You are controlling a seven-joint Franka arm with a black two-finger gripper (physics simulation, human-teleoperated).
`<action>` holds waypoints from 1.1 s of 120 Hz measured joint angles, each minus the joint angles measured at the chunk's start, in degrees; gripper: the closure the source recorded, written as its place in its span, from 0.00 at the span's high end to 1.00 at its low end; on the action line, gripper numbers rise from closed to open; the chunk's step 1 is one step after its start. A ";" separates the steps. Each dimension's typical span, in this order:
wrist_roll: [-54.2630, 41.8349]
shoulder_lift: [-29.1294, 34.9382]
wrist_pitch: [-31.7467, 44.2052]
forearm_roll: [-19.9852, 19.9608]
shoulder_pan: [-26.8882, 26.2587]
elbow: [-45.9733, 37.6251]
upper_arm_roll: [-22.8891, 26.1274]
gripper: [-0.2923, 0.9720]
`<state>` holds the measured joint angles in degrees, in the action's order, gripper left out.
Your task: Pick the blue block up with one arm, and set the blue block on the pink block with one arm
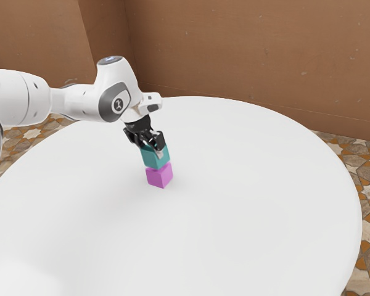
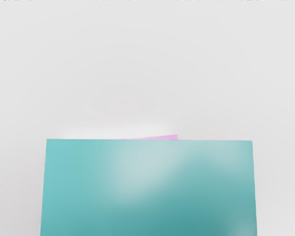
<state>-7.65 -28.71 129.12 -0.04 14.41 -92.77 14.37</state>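
Bench [image 1: 265, 209]: round and white, carrying both blocks near its middle.
Pink block [image 1: 160, 176]: flat on the bench; in the wrist view a thin pink sliver peeks past the blue block's far edge.
Blue block [image 1: 153, 159]: teal-tinted, resting on the pink block, apparently set slightly toward the exterior view's left rather than flush.
Jaws: narrowly parted, closed on the blue block's upper part from two sides.
Arm [image 1: 80, 102]: reaches in from the exterior view's left, above the stack.
Risk one: a jaw dragging on release, or a sideways lift-off, could slide or tip the blue block off.
Risk two: pressing lower could shove the pink block across the smooth bench.
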 joint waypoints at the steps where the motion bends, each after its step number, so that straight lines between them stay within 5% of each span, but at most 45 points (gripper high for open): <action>1: 0.02 0.00 0.02 0.00 0.01 -0.01 0.01 0.54; 32: 0.45 -0.17 0.32 0.00 0.08 -0.14 0.01 0.54; 69: 0.63 0.83 0.16 -0.05 0.25 0.17 0.05 0.71; 132: 0.93 7.28 -9.38 0.37 0.32 0.62 0.31 0.76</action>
<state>-6.73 -21.43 119.74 0.33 14.74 -92.16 14.68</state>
